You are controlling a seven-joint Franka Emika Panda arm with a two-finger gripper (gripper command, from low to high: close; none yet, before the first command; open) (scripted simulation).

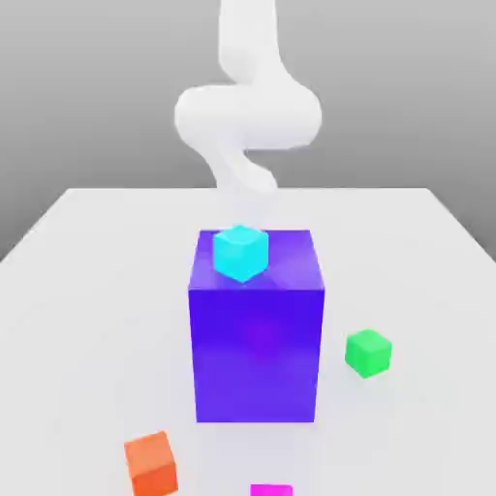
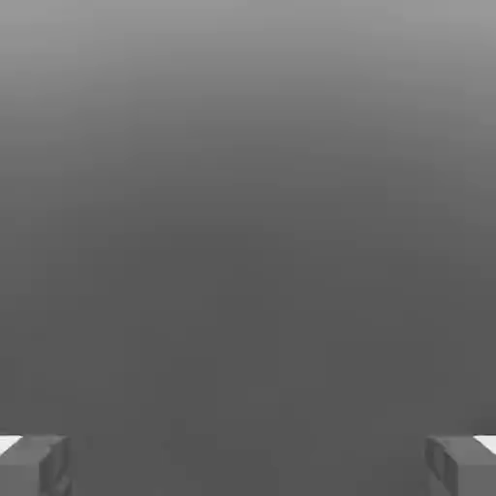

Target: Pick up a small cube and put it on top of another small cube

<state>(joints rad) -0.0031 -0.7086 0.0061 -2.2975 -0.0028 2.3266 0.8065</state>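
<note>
The small cube (image 1: 271, 490) is bright magenta and sits on the white table at the front edge of the exterior view, cut off by the frame. A cyan cube (image 1: 240, 252) rests on top of the big blue-purple block (image 1: 256, 339) in the middle of the table. My white arm (image 1: 247, 111) rises behind that block, far from the magenta cube. In the hand view my gripper (image 2: 248, 467) is open: its grey fingertips (image 2: 34, 465) stand far apart with nothing between them, facing plain grey background.
A green cube (image 1: 368, 353) lies on the table (image 1: 87, 291) to the exterior view's right of the big block. An orange cube (image 1: 151, 463) lies at the front on the exterior view's left, near the magenta one.
</note>
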